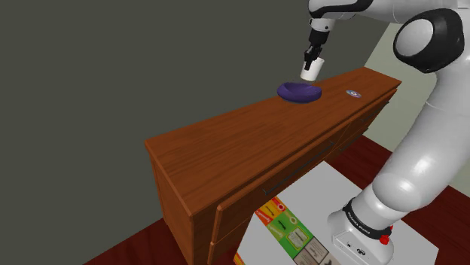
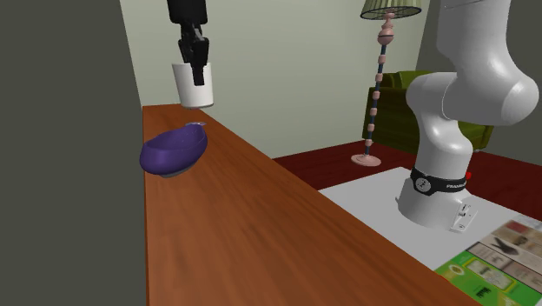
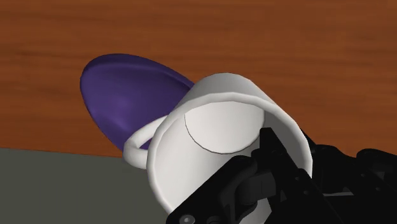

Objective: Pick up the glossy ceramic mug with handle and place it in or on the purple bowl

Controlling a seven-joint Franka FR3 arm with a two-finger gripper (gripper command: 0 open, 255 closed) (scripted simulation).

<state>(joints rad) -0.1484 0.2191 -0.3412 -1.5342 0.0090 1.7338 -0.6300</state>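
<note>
Up over the purple bowl (image 1: 297, 92), I've got the white mug (image 1: 312, 71) pinched by its rim in the gripper (image 2: 198, 71), clear of the dresser (image 1: 226, 143). Pickup looks done; lowering and release remain.

Am holding white mug (image 1: 312, 71) in air, my fingers (image 3: 275, 156) clamping its wall at rim, one inside, one outside. Mug glossy, plain, hanging roughly upright, open end up, over purple bowl (image 1: 299, 92) and not touching it. Handle (image 3: 137, 143) looping out on bowl side. Bowl shallow, shiny, deep purple, sitting open side up on wooden top (image 1: 226, 143), toward its far end in shoulder view.
</note>
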